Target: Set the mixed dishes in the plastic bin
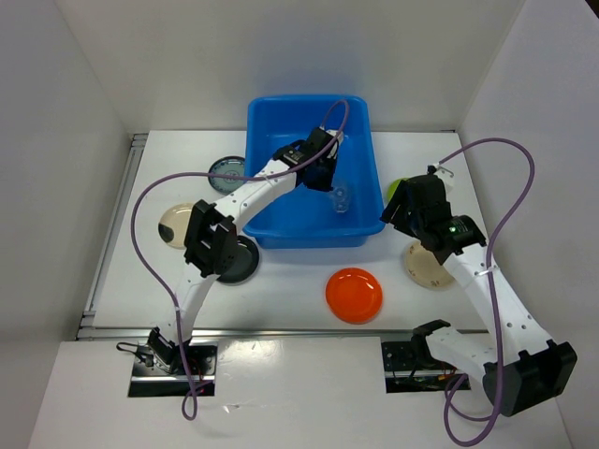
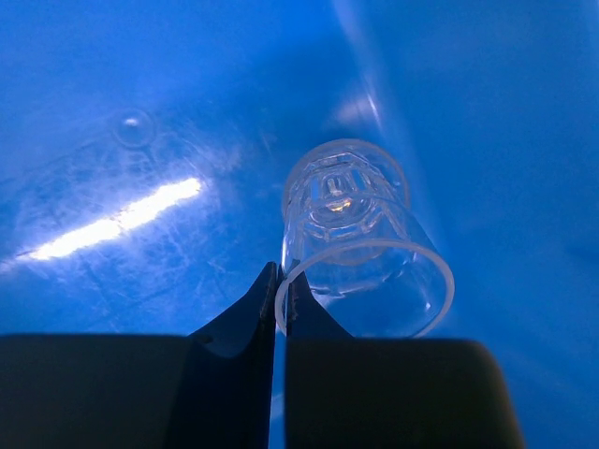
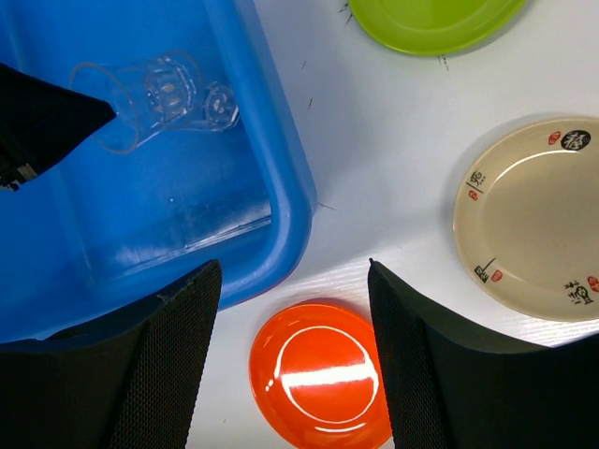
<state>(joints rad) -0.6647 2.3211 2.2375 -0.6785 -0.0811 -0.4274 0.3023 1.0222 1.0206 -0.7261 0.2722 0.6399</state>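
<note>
The blue plastic bin (image 1: 281, 122) stands at the back centre. My left gripper (image 1: 329, 176) is inside it, shut on the rim of a clear glass cup (image 1: 342, 197) held just above the bin floor. In the left wrist view the fingertips (image 2: 270, 285) pinch the cup's wall (image 2: 360, 234). My right gripper (image 1: 410, 211) is open and empty, above the table just right of the bin. In the right wrist view it (image 3: 292, 267) hangs over the orange plate (image 3: 323, 379), with the bin rim (image 3: 295, 210) to the left and the cup (image 3: 154, 94) beyond.
The orange plate (image 1: 354, 295) lies in front of the bin. A cream plate (image 1: 429, 267) and a lime green plate (image 1: 397, 187) lie to the right. To the left lie a blue-patterned plate (image 1: 226, 172), a cream plate (image 1: 176, 225) and a black plate (image 1: 245, 262) partly under the left arm.
</note>
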